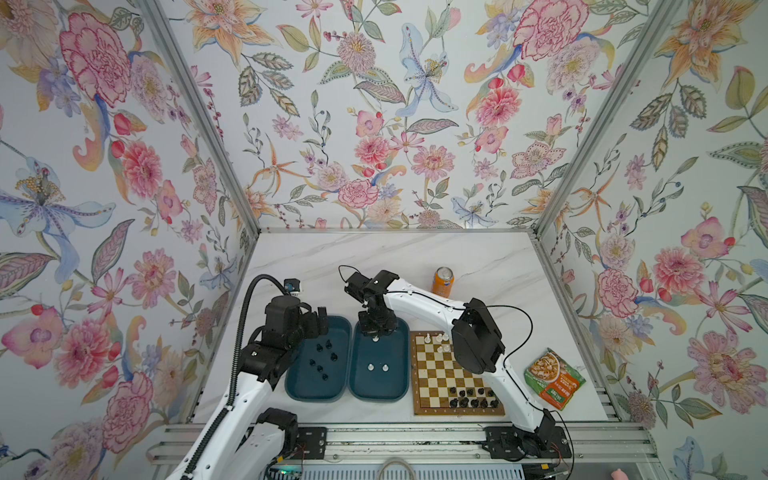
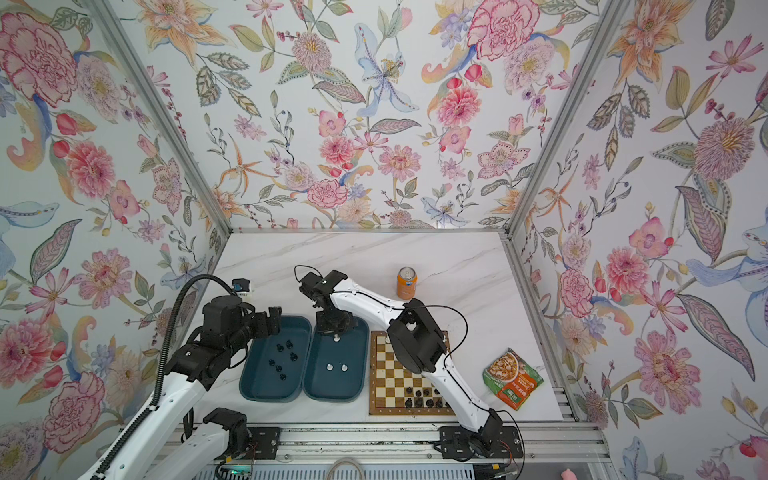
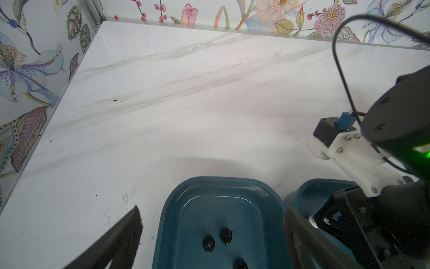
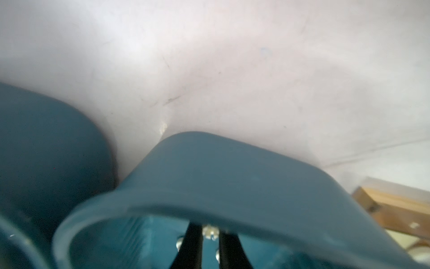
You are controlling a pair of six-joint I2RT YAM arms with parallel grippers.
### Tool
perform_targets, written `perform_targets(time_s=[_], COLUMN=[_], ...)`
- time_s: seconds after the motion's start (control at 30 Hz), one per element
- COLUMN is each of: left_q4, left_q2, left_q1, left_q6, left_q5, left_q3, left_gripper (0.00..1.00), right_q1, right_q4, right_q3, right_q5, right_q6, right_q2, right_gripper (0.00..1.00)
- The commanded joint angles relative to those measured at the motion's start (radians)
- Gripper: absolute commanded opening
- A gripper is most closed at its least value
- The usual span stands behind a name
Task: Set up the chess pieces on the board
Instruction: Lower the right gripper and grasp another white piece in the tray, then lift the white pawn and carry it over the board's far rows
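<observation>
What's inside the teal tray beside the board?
Two loose white pieces, a third piece between the fingers of the right gripper. The tray floor under that gripper is hidden.

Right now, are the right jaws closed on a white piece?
Yes, the right gripper has its jaws pinched on a white piece inside the teal tray.

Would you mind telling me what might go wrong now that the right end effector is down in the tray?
The right end effector pinches a tiny white piece just at its tips; it may slip on lifting. The wall of the teal tray stands close by, so a sideways move might snag it. That arm's elbow hangs over the white pieces on the board and could topple them.
</observation>
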Motion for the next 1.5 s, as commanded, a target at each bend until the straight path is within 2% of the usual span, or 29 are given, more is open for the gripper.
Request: perform_targets(time_s=[0.0,0.27,0.7,1.17,1.47], left_q4=[0.031,0.081,0.172,0.186,0.159], left_q2=[0.011,0.055,0.151,0.173,0.187], left_q1=[0.011,0.011,-0.011,-0.054,-0.059], left_q6=[-0.004,-0.024,-0.046,-0.071,-0.058], left_q5=[-0.006,0.015,0.070,0.039,0.032], left_q3=[0.025,0.036,0.079,0.110,0.141], left_gripper=[0.96,0.96,0.94,0.94,0.95], right_q1=[-0.021,-0.041,-0.067,-0.114,-0.121], right_q4=[-0.067,-0.150,-0.148,0.034,0.121], right_q3=[0.049,0.051,-0.217,-0.479,-0.566], right_q5=[0.059,0.140,0.227,0.174,0.132], right_q6=[0.000,-0.006,0.025,0.025,0.026], right_q2=[-0.092,-0.174,-0.352,-0.440,-0.436], right_gripper=[0.12,0.12,0.12,0.12,0.12])
